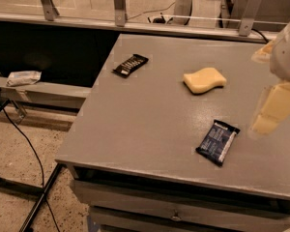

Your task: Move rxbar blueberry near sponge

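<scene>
The gripper (273, 111), open and empty, is seen at the right edge above and to the right of the flat navy rxbar blueberry (217, 142), which is separated by smooth grey worktop (135, 129) from the wavy sponge (205, 80).

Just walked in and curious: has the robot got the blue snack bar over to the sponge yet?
Nothing looks done yet: the rxbar blueberry lies flat on the grey table, apart from the sponge. In hand: the gripper hangs well above the table, to the right of the bar, not touching it. Left: grasp the bar, carry it over and set it by the sponge.
</scene>
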`<act>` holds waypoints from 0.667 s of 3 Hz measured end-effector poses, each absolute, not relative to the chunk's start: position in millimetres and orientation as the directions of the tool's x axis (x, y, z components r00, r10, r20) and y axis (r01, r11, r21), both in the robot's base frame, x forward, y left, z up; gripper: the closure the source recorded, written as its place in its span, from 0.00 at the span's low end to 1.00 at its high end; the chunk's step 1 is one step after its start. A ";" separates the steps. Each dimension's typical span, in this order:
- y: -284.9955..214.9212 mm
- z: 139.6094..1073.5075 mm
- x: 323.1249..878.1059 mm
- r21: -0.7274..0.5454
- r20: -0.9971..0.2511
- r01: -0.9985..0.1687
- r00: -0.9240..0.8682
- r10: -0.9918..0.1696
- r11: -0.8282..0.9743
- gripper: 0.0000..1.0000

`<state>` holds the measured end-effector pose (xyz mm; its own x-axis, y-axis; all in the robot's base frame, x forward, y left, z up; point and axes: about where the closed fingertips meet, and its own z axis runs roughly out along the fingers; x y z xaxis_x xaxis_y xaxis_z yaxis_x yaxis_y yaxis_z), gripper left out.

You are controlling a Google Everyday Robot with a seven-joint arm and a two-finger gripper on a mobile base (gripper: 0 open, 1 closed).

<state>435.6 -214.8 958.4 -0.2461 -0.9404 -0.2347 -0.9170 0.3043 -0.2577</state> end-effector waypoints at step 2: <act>-201.3 864.4 427.2 -0.228 -0.358 -0.863 -0.357 -0.863 0.452 0.00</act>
